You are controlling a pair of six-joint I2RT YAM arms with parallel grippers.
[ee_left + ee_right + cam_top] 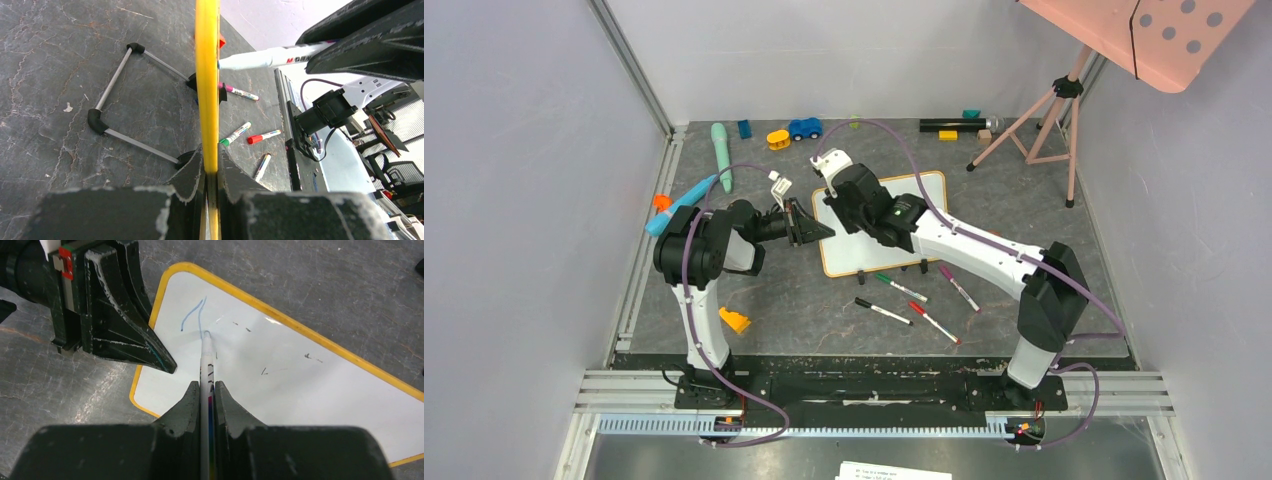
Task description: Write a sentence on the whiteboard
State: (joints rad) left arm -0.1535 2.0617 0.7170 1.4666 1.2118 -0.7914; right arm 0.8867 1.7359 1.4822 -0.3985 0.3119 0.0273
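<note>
The whiteboard [924, 200], white with a yellow-orange frame, sits mid-table, propped on its black feet. My left gripper [824, 232] is shut on its left edge; in the left wrist view the jaws [211, 152] pinch the yellow frame [206, 75] edge-on. My right gripper [842, 190] is shut on a white marker [205, 365] and points down at the board's upper left corner [206, 385]. The marker tip touches the white surface. Of the sentence, only two thin blue strokes [192, 315] show beside the tip.
Green [900, 288], black [883, 311], red [934, 322] and purple [959, 288] markers lie in front of the board. Small toys line the back edge, among them a blue car [805, 128]. A pink tripod [1044, 120] carrying a dotted panel [1164, 35] stands back right.
</note>
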